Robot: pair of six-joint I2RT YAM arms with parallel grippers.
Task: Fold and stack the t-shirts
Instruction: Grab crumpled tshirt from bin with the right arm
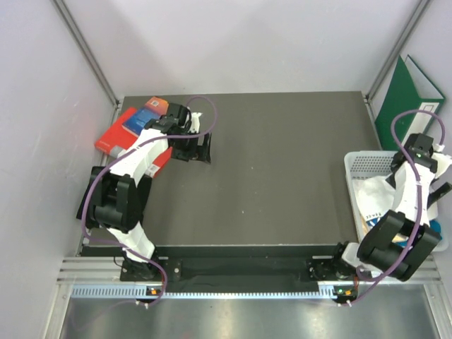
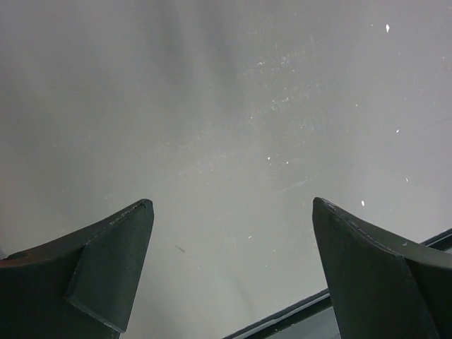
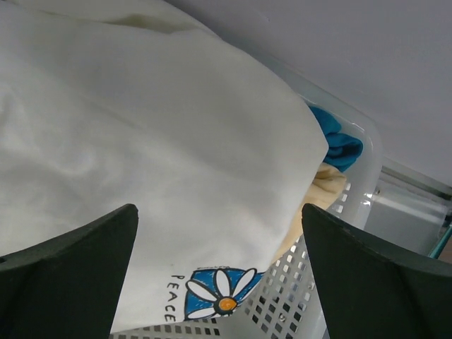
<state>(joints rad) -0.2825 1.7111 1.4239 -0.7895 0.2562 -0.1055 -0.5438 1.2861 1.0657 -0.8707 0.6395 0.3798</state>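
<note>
A white t-shirt (image 3: 162,134) with a white-petalled daisy print (image 3: 217,291) on a blue ground lies heaped on top in the white mesh basket (image 3: 282,307). A blue t-shirt (image 3: 340,145) and a pale yellow one (image 3: 326,185) peek out beside it. My right gripper (image 3: 219,212) hangs open just above the white shirt, nothing between its fingers. From above, the white shirt (image 1: 372,198) fills the basket (image 1: 367,164) at the table's right edge. My left gripper (image 1: 200,155) stands open over the bare dark tabletop (image 2: 233,141) at the back left, holding nothing.
Red and blue books (image 1: 127,127) lie at the table's back left corner, right beside the left arm. A green folder (image 1: 409,99) leans against the right wall behind the basket. Pale walls enclose the table on three sides.
</note>
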